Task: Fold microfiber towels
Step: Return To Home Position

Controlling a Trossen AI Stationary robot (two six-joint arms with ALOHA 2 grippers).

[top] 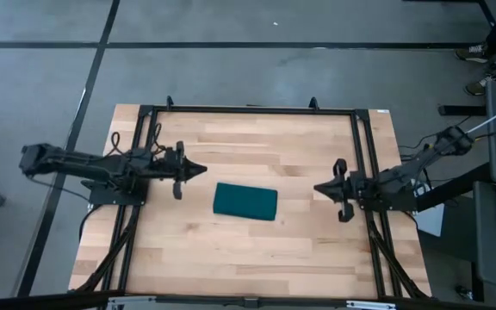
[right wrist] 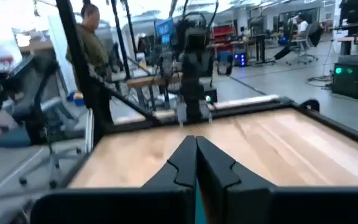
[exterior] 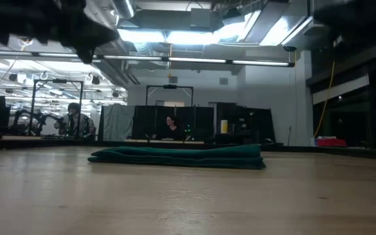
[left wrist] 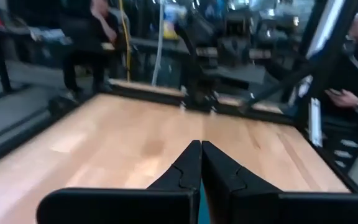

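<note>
The dark teal-green towel (top: 244,201) lies folded into a small flat rectangle on the wooden table (top: 257,250), near its middle; in the low view it shows as a low stack of layers (exterior: 181,156). My left gripper (top: 201,170) is shut and empty above the table, left of and a little beyond the towel. My right gripper (top: 318,189) is shut and empty, right of the towel. Both sets of fingers point toward the table's middle. A sliver of teal shows under each gripper's fingers in the left wrist view (left wrist: 201,208) and the right wrist view (right wrist: 196,211).
A black frame (top: 248,110) runs along the table's far edge and down both sides. Bare wood lies in front of and behind the towel. People stand and sit in the room beyond the table (right wrist: 92,43).
</note>
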